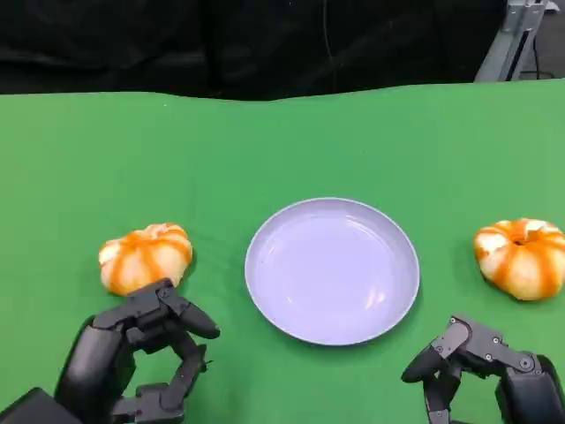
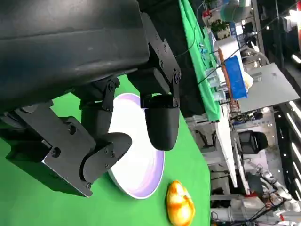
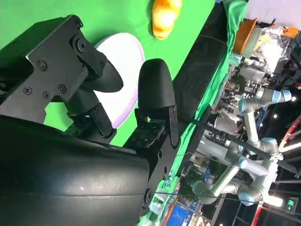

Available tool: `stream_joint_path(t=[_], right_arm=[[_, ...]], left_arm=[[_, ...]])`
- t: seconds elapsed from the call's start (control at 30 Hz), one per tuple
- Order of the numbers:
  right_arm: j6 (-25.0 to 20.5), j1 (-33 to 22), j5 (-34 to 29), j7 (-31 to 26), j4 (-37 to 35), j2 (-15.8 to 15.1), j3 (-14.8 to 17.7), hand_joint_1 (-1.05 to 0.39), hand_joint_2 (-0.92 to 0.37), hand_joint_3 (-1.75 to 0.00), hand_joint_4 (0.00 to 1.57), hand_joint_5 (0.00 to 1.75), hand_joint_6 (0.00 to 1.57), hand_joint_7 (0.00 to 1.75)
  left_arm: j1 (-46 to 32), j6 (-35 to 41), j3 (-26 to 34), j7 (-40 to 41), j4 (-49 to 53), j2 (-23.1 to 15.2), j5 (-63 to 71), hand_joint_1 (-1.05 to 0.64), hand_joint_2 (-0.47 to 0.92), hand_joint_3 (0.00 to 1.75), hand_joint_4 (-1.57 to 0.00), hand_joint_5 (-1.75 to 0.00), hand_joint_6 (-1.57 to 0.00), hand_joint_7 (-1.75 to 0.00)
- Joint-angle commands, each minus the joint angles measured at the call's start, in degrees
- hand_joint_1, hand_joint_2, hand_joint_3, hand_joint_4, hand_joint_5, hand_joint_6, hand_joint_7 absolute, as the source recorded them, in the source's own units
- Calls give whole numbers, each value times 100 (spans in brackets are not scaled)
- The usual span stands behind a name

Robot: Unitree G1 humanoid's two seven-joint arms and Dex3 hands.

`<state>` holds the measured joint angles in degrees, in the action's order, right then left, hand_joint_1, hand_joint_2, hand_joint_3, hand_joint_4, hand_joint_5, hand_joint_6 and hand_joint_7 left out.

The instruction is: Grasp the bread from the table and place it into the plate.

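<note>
Two breads lie on the green table (image 1: 79, 159), left bread (image 1: 146, 256) and right bread (image 1: 522, 257) flanking the plate (image 1: 332, 269) (bare), left hand (image 1: 141, 358) and right hand (image 1: 481, 367) released, fingers apart, holding nothing.

- Two breads: one bread (image 1: 146, 256) on the robot's left side of the bench, another bread (image 1: 523, 258) on its right side
- One lilac plate (image 1: 332, 269), between the two breads
- One green bench (image 1: 282, 141) carrying them all
- Two black hands: left hand (image 1: 146, 358), right hand (image 1: 481, 367)
</note>
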<state>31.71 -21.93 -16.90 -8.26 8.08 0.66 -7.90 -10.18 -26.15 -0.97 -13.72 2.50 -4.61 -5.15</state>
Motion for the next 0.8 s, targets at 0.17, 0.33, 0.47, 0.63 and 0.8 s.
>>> stream_joint_path(t=[0.17,0.33,0.47,0.63,0.8], right_arm=[[-42,48,68,-5,-62,1,-3,6,-36,-131,87,174,81,135],[-40,52,73,-5,-67,0,-3,6,-37,-130,87,174,81,135],[-38,53,73,-6,-69,0,-3,6,-37,-130,87,174,81,135],[-37,81,-94,-106,-88,30,-3,7,-33,-136,90,172,83,135],[-40,70,-81,-102,-77,55,-6,7,-32,-137,89,173,83,135]], left_arm=[[736,1270,-95,864,-601,-1066,3341,-43,91,6,-9,-53,-33,-9],[743,1447,-195,989,-673,-1101,3462,-44,92,3,-9,-50,-34,-6],[742,1485,-227,1017,-688,-1126,3453,-44,92,3,-9,-49,-34,-5],[1491,1776,-550,1479,-281,-1542,4789,-57,91,1,-1,-35,-26,-1],[1659,2049,-730,1571,-227,-1607,5130,-59,91,1,0,-22,-22,0]])
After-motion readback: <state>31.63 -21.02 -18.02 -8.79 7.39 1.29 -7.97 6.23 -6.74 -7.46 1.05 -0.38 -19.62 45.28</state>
